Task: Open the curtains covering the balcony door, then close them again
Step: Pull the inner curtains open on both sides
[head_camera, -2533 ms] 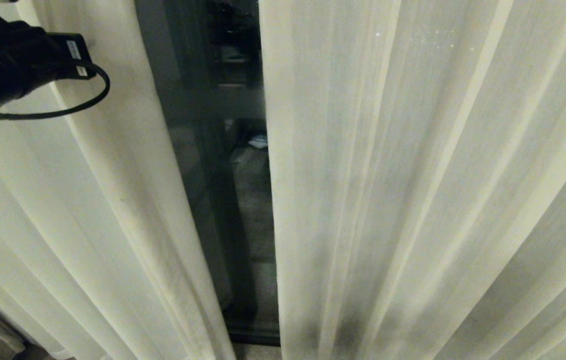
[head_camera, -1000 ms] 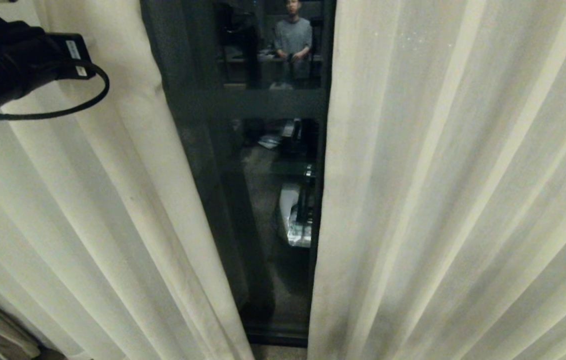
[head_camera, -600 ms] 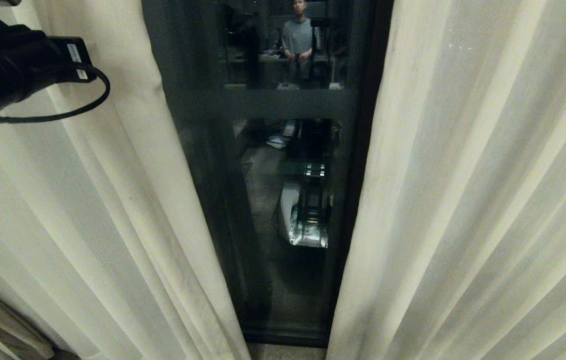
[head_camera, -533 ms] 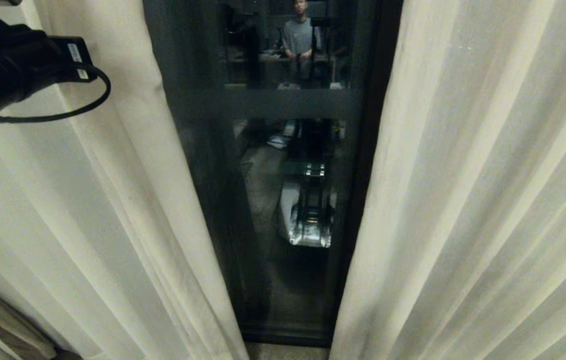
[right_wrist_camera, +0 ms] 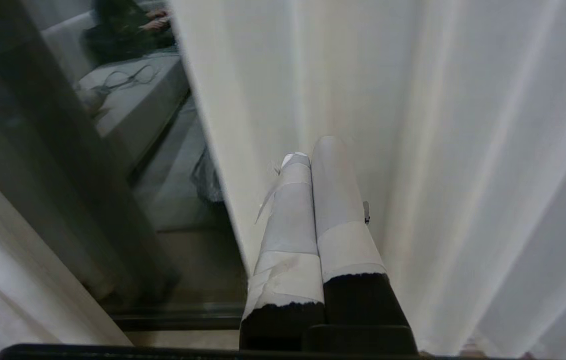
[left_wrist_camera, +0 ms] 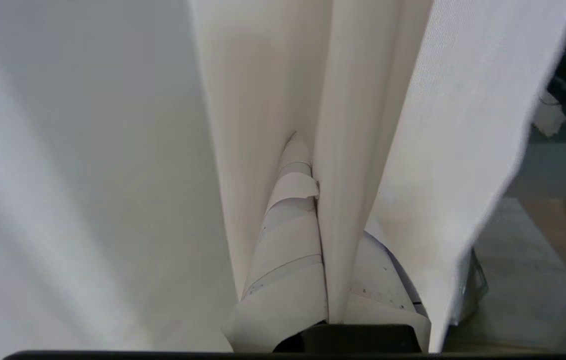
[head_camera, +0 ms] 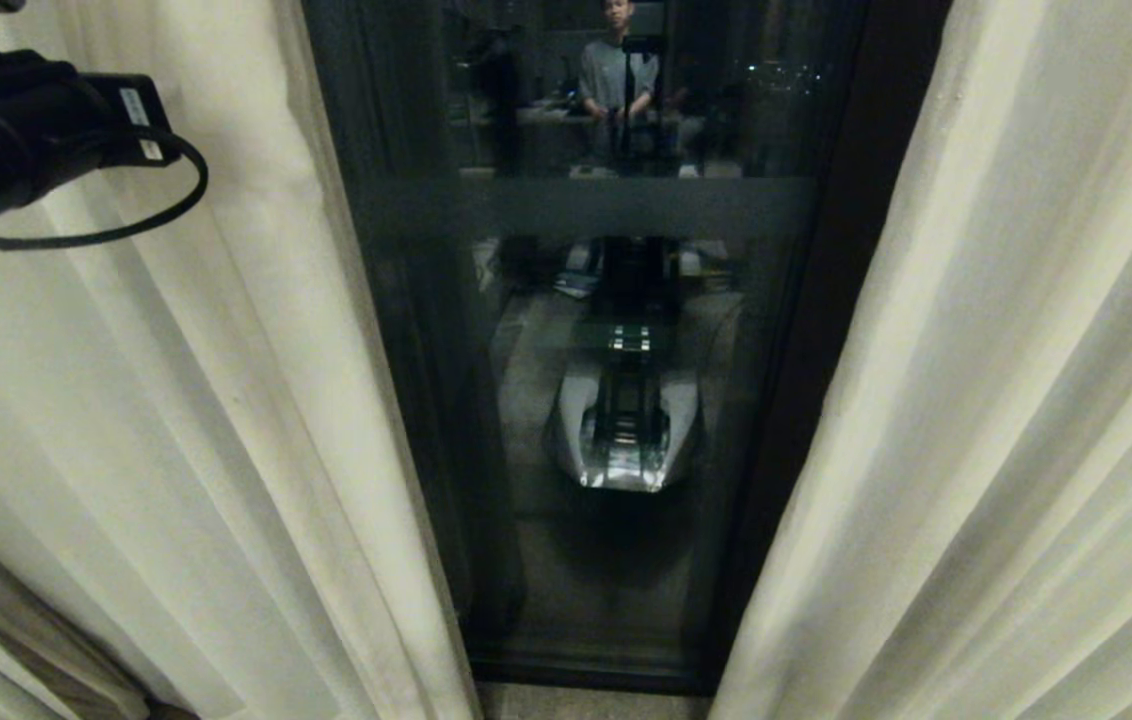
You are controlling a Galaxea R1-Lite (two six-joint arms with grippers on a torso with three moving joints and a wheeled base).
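Curtains, two cream pleated fabric panels, hang at the left and right of the head view, with the dark-framed glass balcony door bared down the middle. The left gripper, its wrist at the upper left of the head view, is clamped on a fold of the left panel; the right gripper is closed, fingers together, pressed against the right panel with no cloth between them. That thin pinch could slip from the taped fingers if pulled sideways quickly, and the right panel, merely pushed, may swing back.
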